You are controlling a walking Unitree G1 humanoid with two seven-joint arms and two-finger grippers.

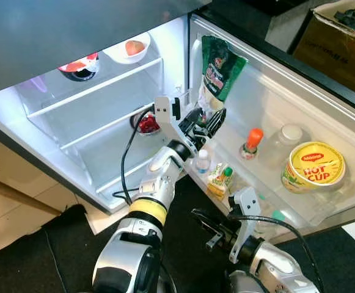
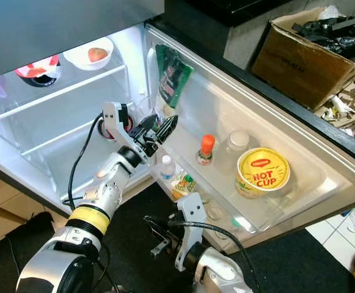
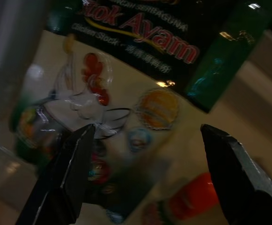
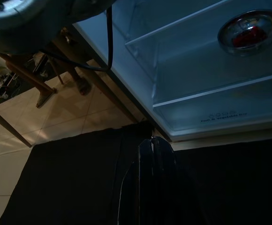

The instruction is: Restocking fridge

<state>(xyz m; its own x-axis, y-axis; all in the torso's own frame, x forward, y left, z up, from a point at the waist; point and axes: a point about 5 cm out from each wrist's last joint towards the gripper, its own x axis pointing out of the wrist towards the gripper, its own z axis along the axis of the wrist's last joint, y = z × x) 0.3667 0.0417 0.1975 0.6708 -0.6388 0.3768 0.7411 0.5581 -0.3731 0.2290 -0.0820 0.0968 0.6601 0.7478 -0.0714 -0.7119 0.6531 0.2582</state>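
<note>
1. Green stock pouch point(image 1: 217, 72) stands upright in the fridge door shelf point(image 1: 324, 201), at its hinge end.
2. Left gripper point(image 1: 211, 122) at the pouch's base, jaws released, either side of it.
3. Right gripper point(image 1: 206, 224) hangs low, jaws clenched, empty.
4. Judgement: placing step; next, withdraw without toppling the pouch.

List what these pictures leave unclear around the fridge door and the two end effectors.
- Green stock pouch: its lower part sits behind the left end effector in the eye views; the left wrist view blurs its small print.
- Small bottle on the door shelf: label too small to read.
- Right end effector: dark in the right wrist view, fingers together.
- Cardboard box: cut off by the frame's edge, contents unclear.
</note>
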